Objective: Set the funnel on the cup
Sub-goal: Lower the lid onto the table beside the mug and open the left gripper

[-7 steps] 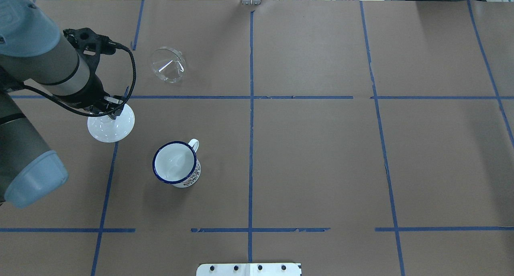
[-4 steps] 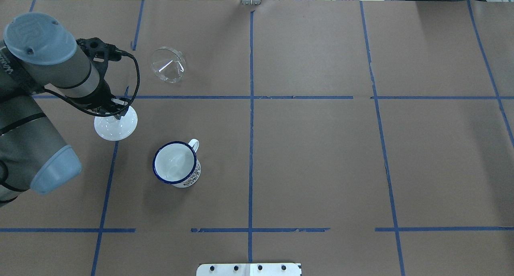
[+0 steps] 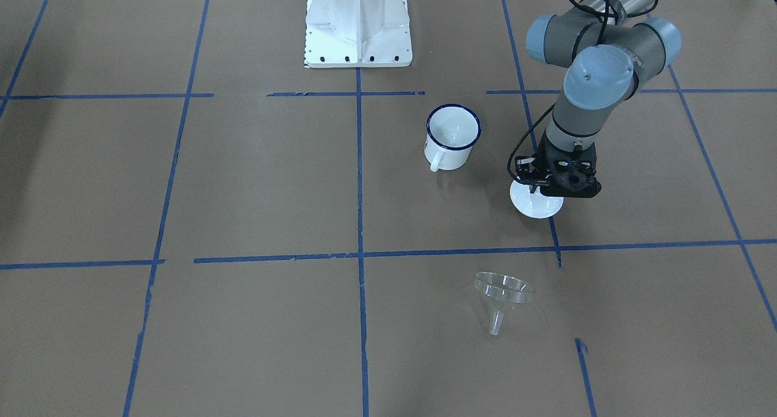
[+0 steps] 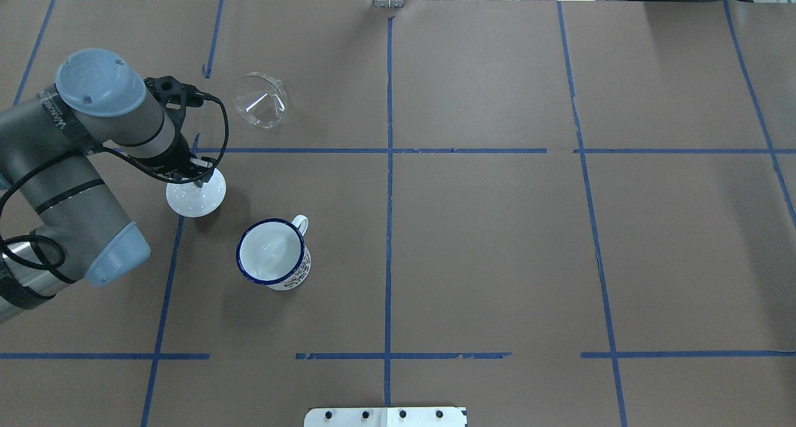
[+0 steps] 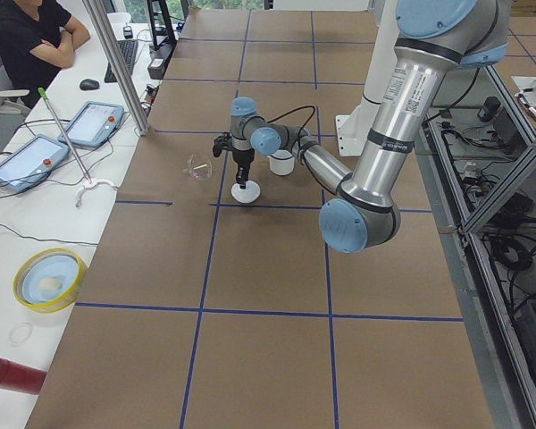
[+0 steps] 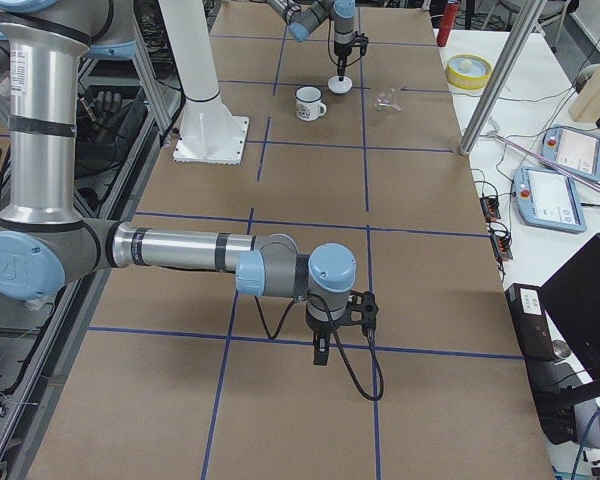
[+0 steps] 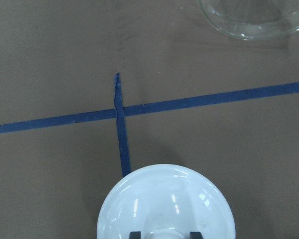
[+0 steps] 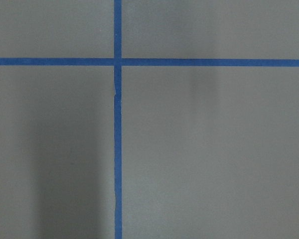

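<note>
From the left wrist, the left fingers (image 7: pixel 134 234) were nearly closed, gripping the knob of a white lid (image 7: pixel 164 199) (the funnel (image 7: pixel 249 27) showed only its rim, well ahead). Overhead, the funnel lay on its side on the table (image 4: pixel 497 228), well apart from the upright cup (image 4: pixel 272 253) near the lid. From the right side, the right fingers (image 6: pixel 321 352) hung above the table; open or closed, I couldn't tell.

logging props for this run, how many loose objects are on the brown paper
3. The funnel lies farthest from the robot; the mug stands nearest; the white lid is left of both, under the left gripper. None looks hidden.
</note>
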You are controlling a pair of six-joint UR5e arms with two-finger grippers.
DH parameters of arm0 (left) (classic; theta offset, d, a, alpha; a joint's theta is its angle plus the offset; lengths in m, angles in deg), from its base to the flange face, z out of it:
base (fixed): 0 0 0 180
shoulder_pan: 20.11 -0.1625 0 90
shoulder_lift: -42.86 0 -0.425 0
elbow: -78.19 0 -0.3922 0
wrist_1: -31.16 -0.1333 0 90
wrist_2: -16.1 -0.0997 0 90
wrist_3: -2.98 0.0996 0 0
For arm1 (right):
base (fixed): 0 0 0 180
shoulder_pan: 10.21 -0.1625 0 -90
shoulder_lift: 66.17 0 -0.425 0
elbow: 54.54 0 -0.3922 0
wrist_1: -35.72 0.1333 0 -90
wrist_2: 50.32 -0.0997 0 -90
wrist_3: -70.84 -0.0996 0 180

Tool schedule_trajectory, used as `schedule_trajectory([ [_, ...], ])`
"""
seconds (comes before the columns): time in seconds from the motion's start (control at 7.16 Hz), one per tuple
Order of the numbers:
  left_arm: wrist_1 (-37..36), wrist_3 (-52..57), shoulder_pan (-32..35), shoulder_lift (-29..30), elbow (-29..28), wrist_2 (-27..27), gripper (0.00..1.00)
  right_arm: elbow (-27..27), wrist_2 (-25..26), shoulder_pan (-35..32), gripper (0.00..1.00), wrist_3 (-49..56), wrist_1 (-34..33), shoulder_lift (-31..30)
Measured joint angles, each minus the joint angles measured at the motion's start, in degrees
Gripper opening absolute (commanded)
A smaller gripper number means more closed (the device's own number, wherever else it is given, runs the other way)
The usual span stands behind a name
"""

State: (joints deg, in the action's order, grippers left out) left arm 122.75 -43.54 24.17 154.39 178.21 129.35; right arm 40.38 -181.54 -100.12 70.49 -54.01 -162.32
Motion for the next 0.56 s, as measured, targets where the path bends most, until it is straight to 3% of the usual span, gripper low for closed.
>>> schedule_trajectory([
  [0.28,0.2,-0.2,-0.4,0.1,-0.1,2.5,0.0,0.0,0.0,0.0,1.0,0.0,0.0,0.0],
  [0.42,0.2,-0.3,-0.7,0.1,0.0,4.2,0.61,0.0,0.0,0.0,1.0,0.0,0.0,0.0],
  [0.56,0.1,-0.6,-1.1,0.2,0.1,5.1,1.0,0.0,0.0,0.0,1.0,0.0,0.0,0.0],
])
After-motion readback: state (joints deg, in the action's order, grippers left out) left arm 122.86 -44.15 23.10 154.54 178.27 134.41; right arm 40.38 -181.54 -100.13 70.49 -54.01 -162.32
